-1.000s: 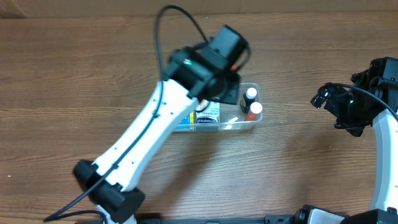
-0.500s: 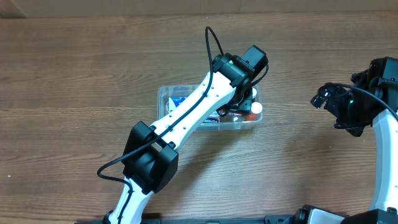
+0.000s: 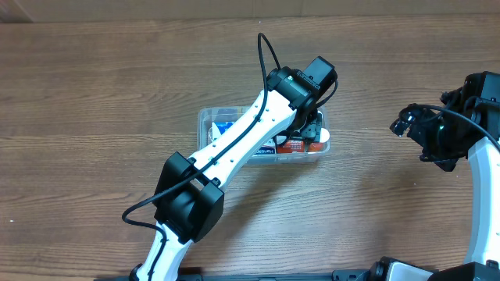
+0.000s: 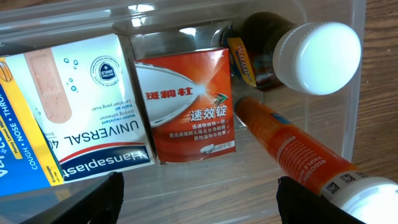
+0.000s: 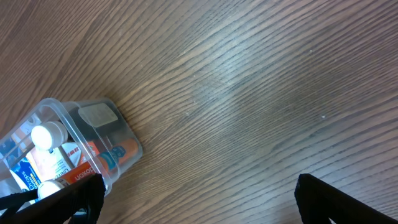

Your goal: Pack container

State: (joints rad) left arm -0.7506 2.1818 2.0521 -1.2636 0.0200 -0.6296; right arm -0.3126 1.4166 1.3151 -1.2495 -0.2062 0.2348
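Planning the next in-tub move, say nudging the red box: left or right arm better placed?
Left, I'd say. The left gripper hangs open directly over the red box inside the container. The right gripper is off to the side over the table, well apart from it.

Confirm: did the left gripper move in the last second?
Yes. The left gripper moved down toward the right part of the container, and is still moving slowly.

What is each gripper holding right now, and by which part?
Nothing. The left gripper is open above the container, the red box lying free inside; the right gripper is open over the table.
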